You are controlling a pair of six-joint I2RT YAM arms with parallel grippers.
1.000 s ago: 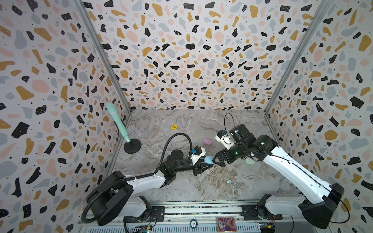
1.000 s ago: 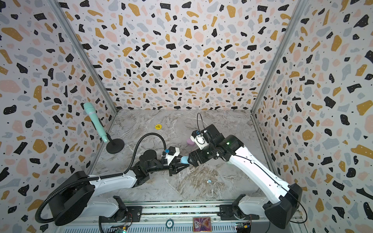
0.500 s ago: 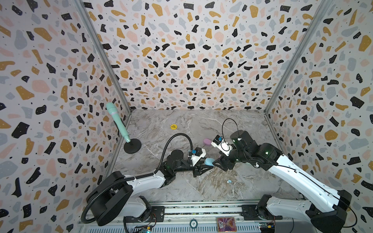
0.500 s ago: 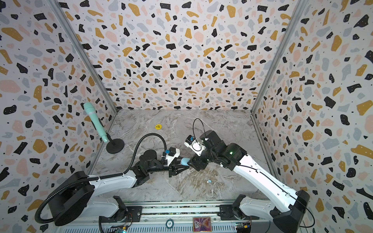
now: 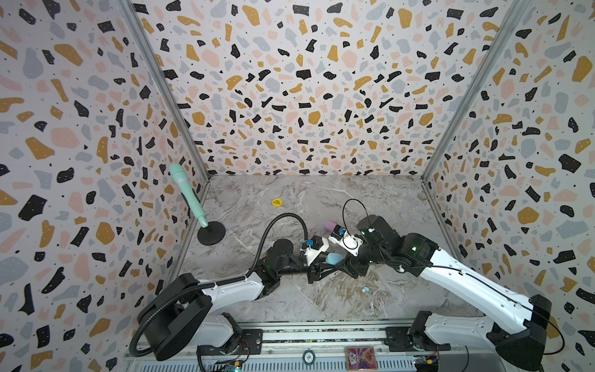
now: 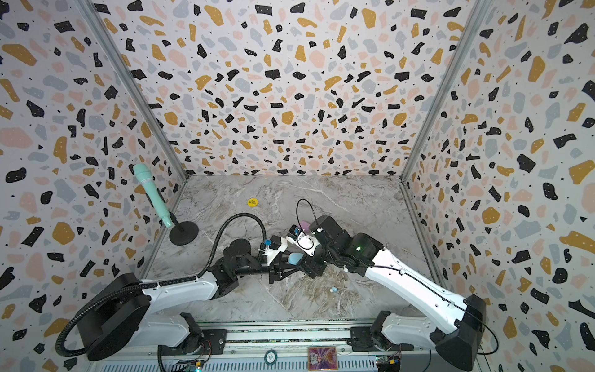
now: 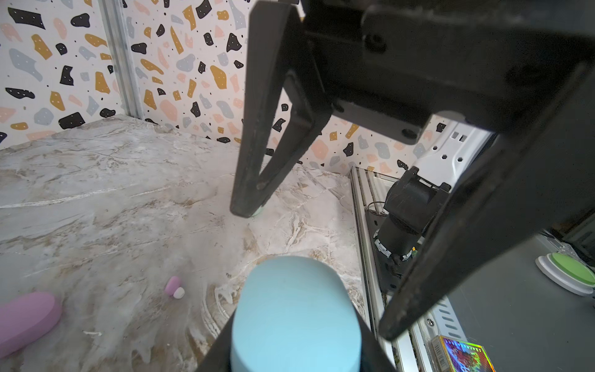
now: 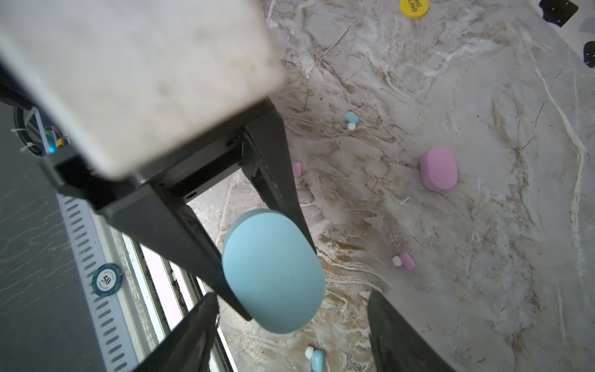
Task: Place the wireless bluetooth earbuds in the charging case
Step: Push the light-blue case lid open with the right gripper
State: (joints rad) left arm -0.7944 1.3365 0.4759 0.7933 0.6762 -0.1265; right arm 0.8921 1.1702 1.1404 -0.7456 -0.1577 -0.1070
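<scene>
White arm links (image 5: 231, 286), black joints (image 5: 425, 254), ribbed black hose (image 5: 280, 219), green LED (image 5: 413, 248).

Three cases (image 8: 273, 270) (image 8: 438, 172), four earbuds (image 8: 351, 118) (image 8: 296, 169) (image 8: 405, 260) (image 8: 316, 358), one disc (image 8: 413, 7)

The left tool (image 5: 325, 269) grips the blue charging case (image 5: 335, 258), with the right tool (image 5: 350, 268) just beside it.

Left gripper (image 5: 333, 261) clamped tight; right gripper (image 8: 291, 299) spread wide, facing it closely.
</scene>
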